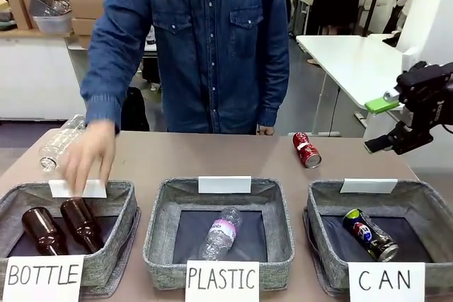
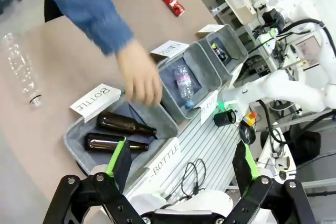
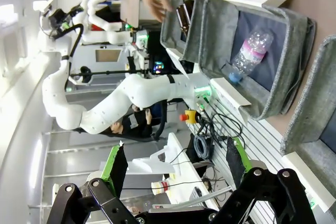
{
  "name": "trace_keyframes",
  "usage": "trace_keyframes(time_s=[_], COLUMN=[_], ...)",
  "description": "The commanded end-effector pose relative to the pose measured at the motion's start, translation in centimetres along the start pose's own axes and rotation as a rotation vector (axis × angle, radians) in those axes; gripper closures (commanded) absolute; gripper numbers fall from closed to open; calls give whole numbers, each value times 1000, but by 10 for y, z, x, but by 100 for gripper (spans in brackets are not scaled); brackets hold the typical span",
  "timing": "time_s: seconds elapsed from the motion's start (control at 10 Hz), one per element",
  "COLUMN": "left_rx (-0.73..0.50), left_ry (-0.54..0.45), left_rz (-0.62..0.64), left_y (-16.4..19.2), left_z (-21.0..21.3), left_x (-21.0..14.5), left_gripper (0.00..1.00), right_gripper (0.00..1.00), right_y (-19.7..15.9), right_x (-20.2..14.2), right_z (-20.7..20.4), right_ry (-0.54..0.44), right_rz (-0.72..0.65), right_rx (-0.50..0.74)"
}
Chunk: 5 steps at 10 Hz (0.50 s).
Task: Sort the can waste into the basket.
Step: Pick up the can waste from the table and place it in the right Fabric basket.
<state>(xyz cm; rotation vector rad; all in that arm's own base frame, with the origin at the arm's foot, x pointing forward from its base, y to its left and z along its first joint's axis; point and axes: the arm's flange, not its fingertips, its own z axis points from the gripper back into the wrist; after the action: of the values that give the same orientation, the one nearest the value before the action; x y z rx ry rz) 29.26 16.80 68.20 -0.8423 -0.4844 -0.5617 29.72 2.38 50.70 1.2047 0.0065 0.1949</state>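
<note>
The front view gives the right gripper (image 1: 380, 125) from the side, at the right edge of the frame, in the air and higher in the picture than the CAN basket (image 1: 324, 206). Its fingers stand apart and nothing is between them. The right wrist view agrees. The two green pads (image 3: 113, 163) rise from the bottom edge with a wide gap, and behind them are the PLASTIC basket (image 3: 215, 35) at the upper right and the white left arm (image 3: 147, 90) in the middle.

The left gripper (image 2: 182, 163) is at the bottom of the left wrist view. It is also wide apart, and it holds and touches nothing. This view looks down on the three baskets as a row going from lower left to upper right.

The red can (image 1: 306, 150) lies on its side on the table (image 1: 212, 157), right of the middle, near the far rim of the CAN basket and outside it. In the left wrist view it is at the top of the frame. The black can (image 1: 369, 235) lies inside the CAN basket, slanted on the dark base.

The PLASTIC basket, lower middle in the front view, holds one clear bottle (image 1: 221, 233). The BOTTLE basket (image 1: 124, 210), lower left, holds two brown bottles (image 1: 81, 224) side by side. A person's hand (image 1: 88, 157) hangs at the far rim of this basket, by its white card. A second bottle (image 1: 60, 139), also clear, lies on the table at the left, behind the hand.
</note>
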Motion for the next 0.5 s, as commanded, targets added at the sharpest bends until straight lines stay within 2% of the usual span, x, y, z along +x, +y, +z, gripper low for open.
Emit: trace_keyframes(time_s=[0.0,0.2,0.3,0.4], left_rx=[-14,-23,2,23], left_ry=[17,29,46,107], left_rz=[17,21,44,59], left_y=[-1,-3,-8,-8], left_z=[-6,-19,-47,-82], left_x=[6,8,11,12], left_gripper=[0,0,0,0], right_gripper=[0,0,0,0], right_y=[0,0,0,0], right_x=[0,0,0,0], right_z=[0,0,0,0], right_ry=[-1,-1,-1,-1], right_rz=[6,6,6,6], right_rx=[-11,-11,-11,-11])
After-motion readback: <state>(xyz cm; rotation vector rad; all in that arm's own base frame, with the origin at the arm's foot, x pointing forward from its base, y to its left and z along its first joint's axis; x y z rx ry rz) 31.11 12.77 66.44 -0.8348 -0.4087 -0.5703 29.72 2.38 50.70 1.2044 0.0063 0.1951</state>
